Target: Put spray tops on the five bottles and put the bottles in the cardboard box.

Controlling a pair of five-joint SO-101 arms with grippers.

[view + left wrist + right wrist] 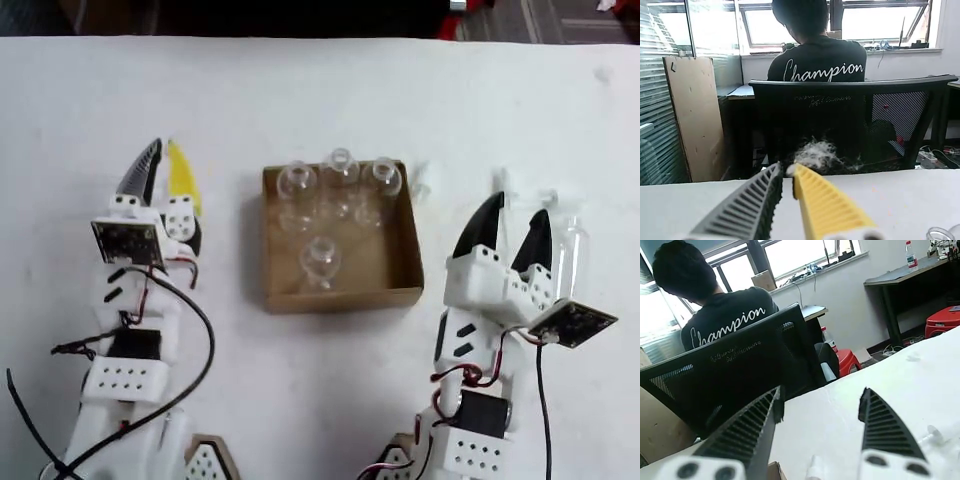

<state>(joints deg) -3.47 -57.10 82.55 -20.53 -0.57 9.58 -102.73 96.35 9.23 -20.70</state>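
High view: four bottles (321,260) in box (340,297)

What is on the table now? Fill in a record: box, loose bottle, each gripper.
Cardboard box: mid-table between the arms, four bottles inside
Fifth bottle: on the table, outside the box, to its right
Left gripper: fingers shut, holding nothing
Right gripper: fingers open, holding nothing

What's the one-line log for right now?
cardboard box: four bottles inside | fifth bottle: on table beside right tool | left tool: shut, empty | right tool: open, empty
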